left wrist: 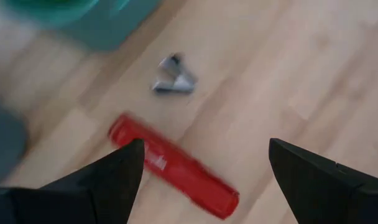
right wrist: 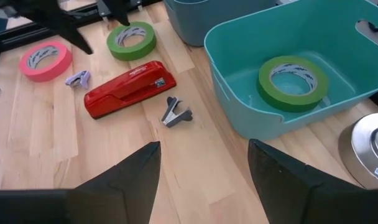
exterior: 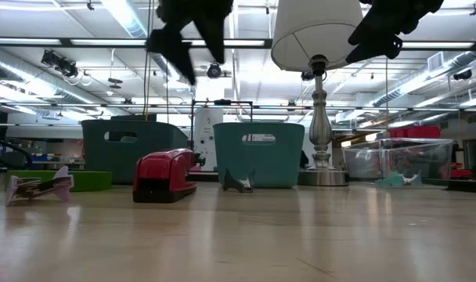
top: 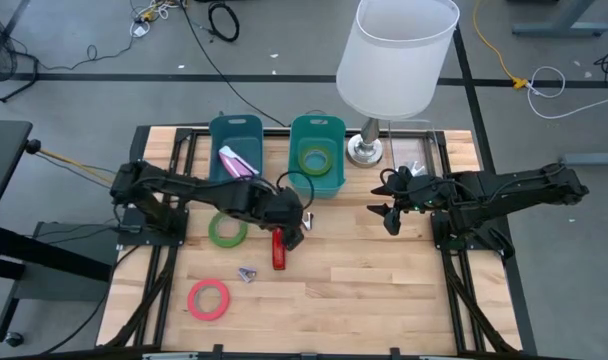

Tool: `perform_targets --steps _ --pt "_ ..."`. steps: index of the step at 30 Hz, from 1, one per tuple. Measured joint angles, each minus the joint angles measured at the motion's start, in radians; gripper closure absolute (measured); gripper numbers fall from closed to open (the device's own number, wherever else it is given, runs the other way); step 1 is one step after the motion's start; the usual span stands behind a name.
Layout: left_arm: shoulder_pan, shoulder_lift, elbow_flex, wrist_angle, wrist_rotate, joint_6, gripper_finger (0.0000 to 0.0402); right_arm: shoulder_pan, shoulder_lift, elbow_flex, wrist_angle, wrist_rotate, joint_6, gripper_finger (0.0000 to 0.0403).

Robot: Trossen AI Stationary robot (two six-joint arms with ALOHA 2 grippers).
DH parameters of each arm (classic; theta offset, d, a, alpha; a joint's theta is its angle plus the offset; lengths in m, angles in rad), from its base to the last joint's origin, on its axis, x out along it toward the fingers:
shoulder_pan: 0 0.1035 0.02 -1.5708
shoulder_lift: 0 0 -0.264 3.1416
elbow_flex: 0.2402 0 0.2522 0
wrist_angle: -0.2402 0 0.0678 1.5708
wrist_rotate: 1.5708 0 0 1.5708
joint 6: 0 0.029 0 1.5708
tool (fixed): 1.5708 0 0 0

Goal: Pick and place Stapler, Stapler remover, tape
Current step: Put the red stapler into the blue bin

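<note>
Above the middle of your pale wooden table (top: 384,300), the left gripper (top: 293,224) hangs with its two dark fingers spread wide and nothing between them, just over the red plastic stapler (top: 279,250) that lies flat on the boards. A small grey metal staple remover (right wrist: 176,112) lies just beside the stapler, toward the teal plastic bin (top: 317,155). That bin holds a green roll of tape (right wrist: 293,81). A second green tape roll (top: 227,229) lies on the table beside the left arm, and a pink tape roll (top: 209,299) lies well apart, near your front edge, with a small lilac staple remover (top: 248,273) between it and the stapler. Your right gripper (top: 389,200) waits near the lamp base (top: 364,150), fingers parted and empty.
</note>
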Motion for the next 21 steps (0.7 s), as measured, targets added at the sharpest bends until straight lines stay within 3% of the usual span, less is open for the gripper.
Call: perform_targets --steps 7,21 --pt "0.026 0.036 -0.015 -0.142 0.017 -0.357 0.0058 0.0 0.0 0.0 -0.002 0.0 0.0 0.0163" --pt "0.028 0.175 -0.022 -0.138 0.058 -0.531 0.0058 0.0 0.0 0.0 -0.016 0.001 0.0 0.0163"
